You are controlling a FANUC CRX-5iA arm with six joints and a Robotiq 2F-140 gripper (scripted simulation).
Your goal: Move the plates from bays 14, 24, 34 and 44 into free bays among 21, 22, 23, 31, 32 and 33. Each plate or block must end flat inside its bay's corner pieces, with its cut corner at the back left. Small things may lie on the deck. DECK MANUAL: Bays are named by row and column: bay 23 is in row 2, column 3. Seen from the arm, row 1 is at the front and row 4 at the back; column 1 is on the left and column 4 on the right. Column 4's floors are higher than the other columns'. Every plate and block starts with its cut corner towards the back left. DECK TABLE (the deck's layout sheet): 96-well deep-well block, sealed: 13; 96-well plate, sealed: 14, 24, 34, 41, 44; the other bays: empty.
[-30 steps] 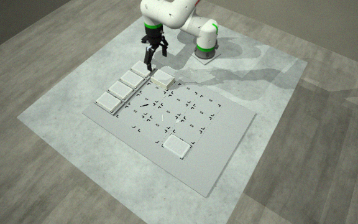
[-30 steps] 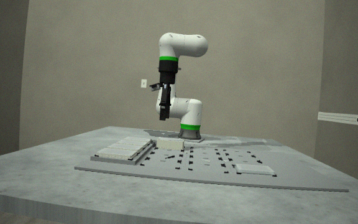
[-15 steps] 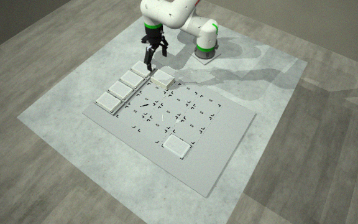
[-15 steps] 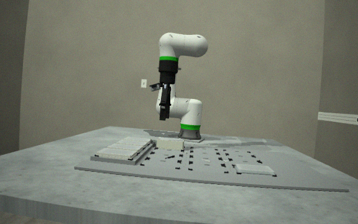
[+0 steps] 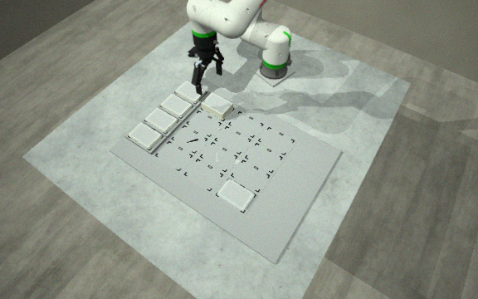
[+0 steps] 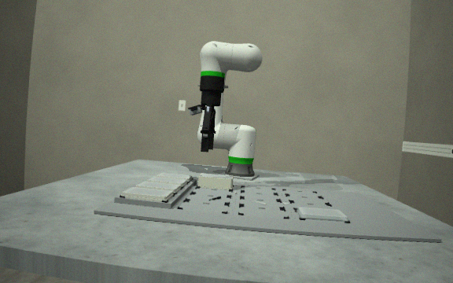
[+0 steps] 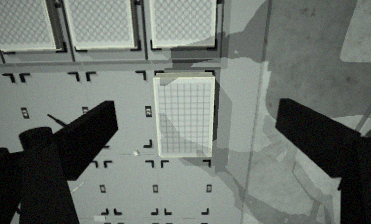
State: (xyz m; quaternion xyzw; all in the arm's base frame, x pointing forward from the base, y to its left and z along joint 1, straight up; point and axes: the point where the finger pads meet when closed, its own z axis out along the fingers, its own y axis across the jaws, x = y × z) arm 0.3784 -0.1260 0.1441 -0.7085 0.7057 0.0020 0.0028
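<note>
Four sealed plates lie flat on the raised column 4: bay 14 [image 5: 187, 90] [image 7: 183, 21], bay 24 [image 5: 176, 105] [image 7: 101, 22], bay 34 [image 5: 161, 120] [image 7: 20, 24] and bay 44 [image 5: 144, 136] [image 6: 144, 193]. My gripper [image 5: 209, 82] [image 6: 207, 148] [image 7: 196, 114] is open wide and empty, high above the row 1 side of the deck. In the wrist view its fingers stand apart on either side of the block in bay 13, well above it. Bays 21, 22, 23, 31, 32 and 33 hold no plate. Cut corners are too small to tell.
A tall deep-well block [image 5: 217, 104] [image 6: 215, 182] [image 7: 186, 117] stands in bay 13. Another plate [image 5: 236, 194] [image 6: 322, 214] lies in bay 41. A dark stick [image 5: 192, 140] [image 6: 215, 198] lies in bay 33, a pale sliver [image 5: 217, 157] in bay 32. A white scrap [image 5: 236, 161] lies between columns 1 and 2.
</note>
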